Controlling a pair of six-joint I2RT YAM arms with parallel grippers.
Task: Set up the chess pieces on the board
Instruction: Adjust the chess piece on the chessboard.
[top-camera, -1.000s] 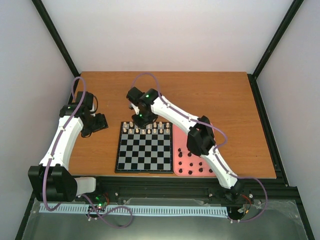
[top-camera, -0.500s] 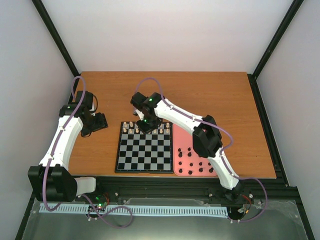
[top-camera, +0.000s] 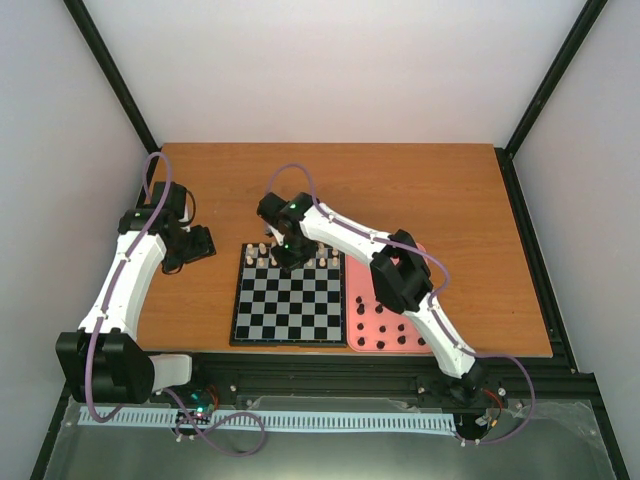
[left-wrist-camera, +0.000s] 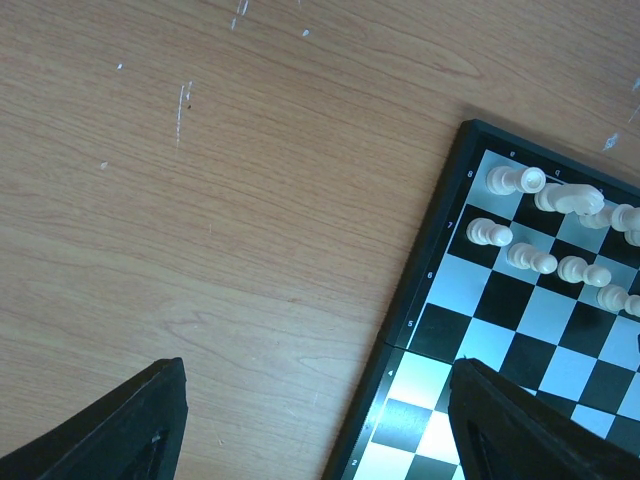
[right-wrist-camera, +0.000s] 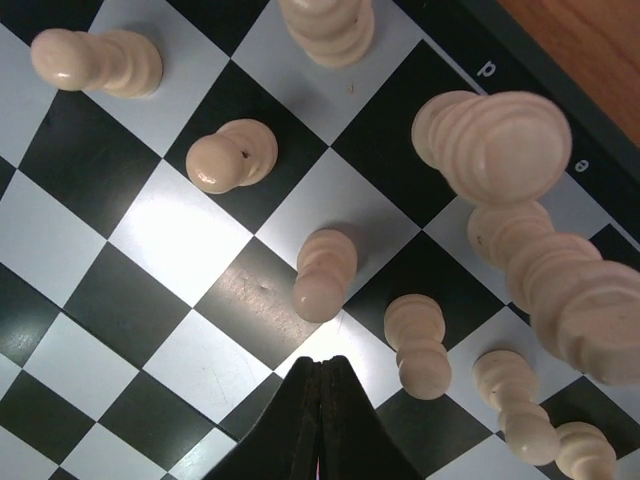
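Table (top-camera: 450, 200) of brown wood, with two arms at its near edge. At the far left, left gripper (top-camera: 199, 245) over bare table, near the far left corner of the board (top-camera: 290, 310) but apart from it. In the left wrist view, its two black fingers (left-wrist-camera: 130, 430) spread wide, released, nothing between them. Next, one board of grey and black checks with a black border, flat on the table. Cream chess pieces (top-camera: 262, 261) upright in two rows along the far edge of the board. At least seven countable in the left wrist view, more cut off at the picture edge. About ten in the right wrist view, those on the right overlapping. Right gripper (top-camera: 290, 258) low over these two rows, both fingers (right-wrist-camera: 300, 430) pressed together, clenched on nothing. Further right, one pink tray (top-camera: 358, 290) just beside the right side of the board, partly covered by the right arm. At least six black pieces (top-camera: 385, 342) visible inside it, full number not possible to tell.
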